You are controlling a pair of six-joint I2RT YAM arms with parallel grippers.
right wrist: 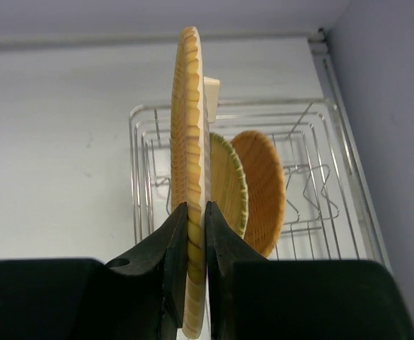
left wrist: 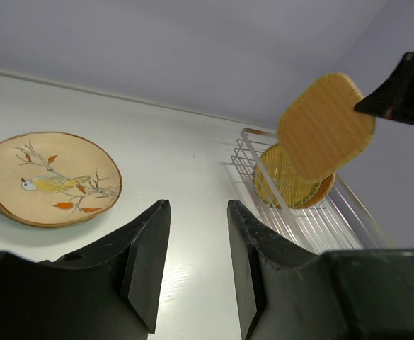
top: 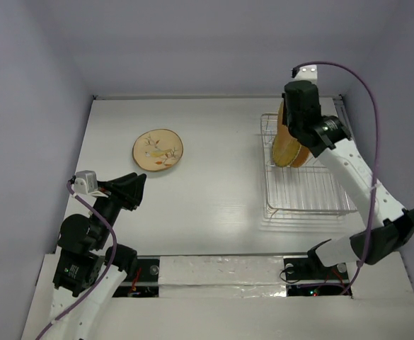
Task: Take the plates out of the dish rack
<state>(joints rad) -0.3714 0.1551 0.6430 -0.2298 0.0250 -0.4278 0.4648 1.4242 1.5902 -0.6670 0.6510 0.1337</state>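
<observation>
My right gripper [right wrist: 197, 212] is shut on the edge of the tan woven rounded-square plate [right wrist: 190, 120], which it holds upright on edge. From the left wrist view this plate [left wrist: 325, 126] hangs in the air above the dish rack [left wrist: 348, 219]. Two round woven plates stand on edge in the rack's far end, a yellow one [right wrist: 228, 185] and an orange one [right wrist: 263, 185]. A cream plate with a bird motif [top: 158, 150] lies flat on the table at left. My left gripper [top: 137, 185] is open and holds nothing, near and left of the cream plate.
The silver wire dish rack [top: 313, 210] sits at the table's right side close to the right wall. The back wall runs just behind the rack. The right arm [top: 355, 177] reaches over the rack's right side.
</observation>
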